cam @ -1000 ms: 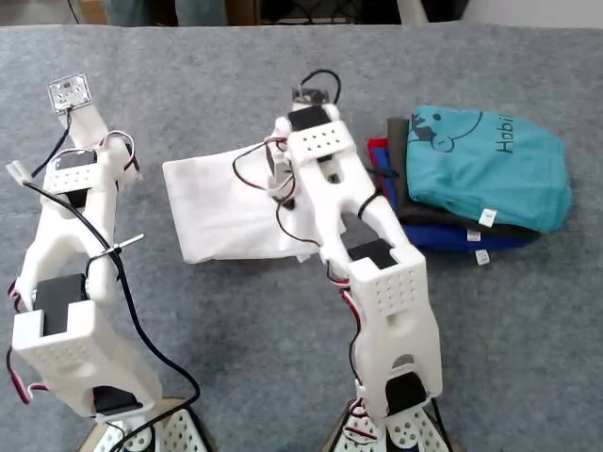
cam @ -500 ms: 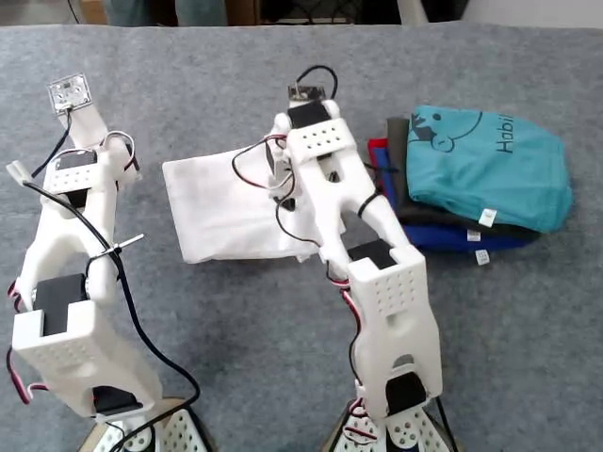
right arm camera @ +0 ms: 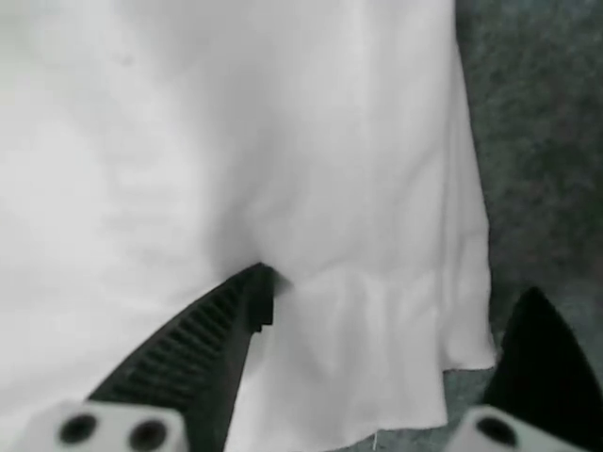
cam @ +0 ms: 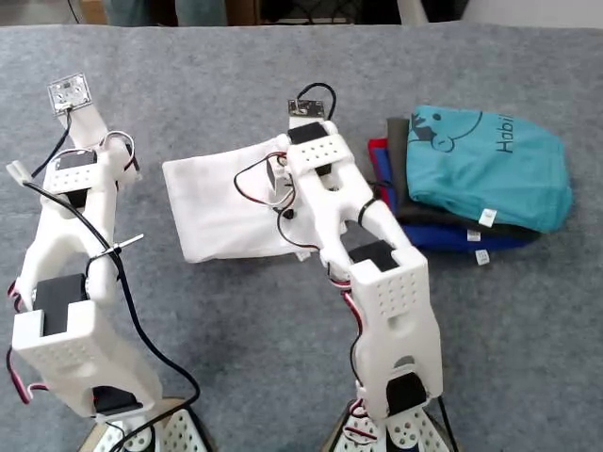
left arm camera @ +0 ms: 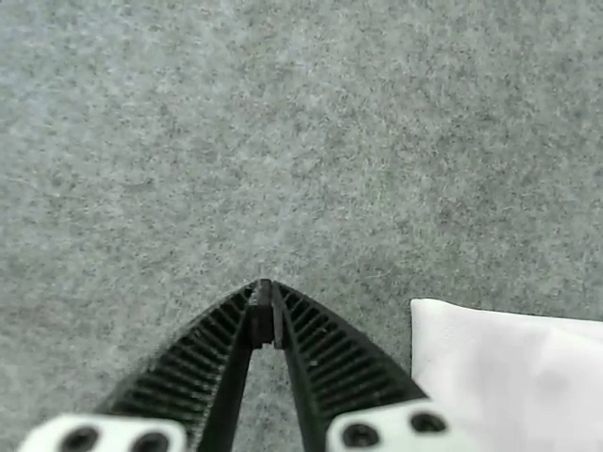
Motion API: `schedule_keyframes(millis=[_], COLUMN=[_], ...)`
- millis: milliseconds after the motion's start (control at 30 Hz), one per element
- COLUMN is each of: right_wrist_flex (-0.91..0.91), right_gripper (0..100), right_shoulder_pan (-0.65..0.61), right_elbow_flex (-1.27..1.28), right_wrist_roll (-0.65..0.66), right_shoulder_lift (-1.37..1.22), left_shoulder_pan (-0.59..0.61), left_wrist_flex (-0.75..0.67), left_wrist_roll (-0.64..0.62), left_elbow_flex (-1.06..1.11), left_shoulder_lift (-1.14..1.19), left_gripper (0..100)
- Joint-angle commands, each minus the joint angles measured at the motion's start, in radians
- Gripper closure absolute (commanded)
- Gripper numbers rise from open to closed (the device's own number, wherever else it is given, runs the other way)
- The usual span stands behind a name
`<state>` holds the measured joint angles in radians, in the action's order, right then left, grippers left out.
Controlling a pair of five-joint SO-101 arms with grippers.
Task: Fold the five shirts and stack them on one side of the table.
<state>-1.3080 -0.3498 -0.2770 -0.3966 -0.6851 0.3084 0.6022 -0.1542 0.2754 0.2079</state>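
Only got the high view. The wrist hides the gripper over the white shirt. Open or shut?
Observer: Open. The right wrist view shows the right gripper with its jaws spread wide across the white shirt's edge.
Operator: Any cloth pinched?
Observer: No. One finger looks pressed onto the shirt, which dimples at its tip. The other is past the hem, above the table.
Operator: And the left one?
Observer: The left gripper is shut and empty, tips over bare table, with a corner of the shirt lying beside it.
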Motion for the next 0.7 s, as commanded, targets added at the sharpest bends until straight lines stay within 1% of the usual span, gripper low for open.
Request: schedule_keyframes(millis=[0, 100, 233, 300, 400, 467, 533, 667], right_wrist_flex=[0.058, 0.092, 0.094, 0.094, 0.110, 0.127, 0.130, 0.130], right_gripper=[58.8, 58.9, 59.6, 65.0, 77.8, 84.1, 86.2, 86.4], right_shoulder_pan=[-0.003, -0.005, -0.014, -0.023, -0.031, -0.031, -0.035, -0.035], right_elbow_flex=[0.059, 0.097, 0.104, 0.107, 0.102, 0.102, 0.102, 0.102], right_wrist_roll=[-0.012, -0.012, -0.012, -0.012, -0.044, -0.051, -0.052, -0.058], right_shoulder_lift=[0.001, 0.001, 0.001, 0.001, 0.001, 0.001, 0.001, 0.001], left_shoulder_pan=[0.001, 0.001, 0.001, 0.001, 0.001, 0.010, 0.024, 0.031], left_wrist_flex=[-0.011, -0.011, -0.011, -0.011, -0.011, -0.011, -0.011, -0.012], left_wrist_roll=[0.000, 0.000, 0.000, 0.000, 0.000, 0.002, 0.002, 0.002], left_elbow_flex=[-0.005, -0.005, -0.004, -0.004, -0.004, -0.004, -0.005, -0.007], left_shoulder_lift=[-0.052, -0.052, -0.052, -0.052, -0.052, -0.052, -0.052, -0.052], left_gripper=[97, 97, 97, 97, 97, 97, 97, 97])
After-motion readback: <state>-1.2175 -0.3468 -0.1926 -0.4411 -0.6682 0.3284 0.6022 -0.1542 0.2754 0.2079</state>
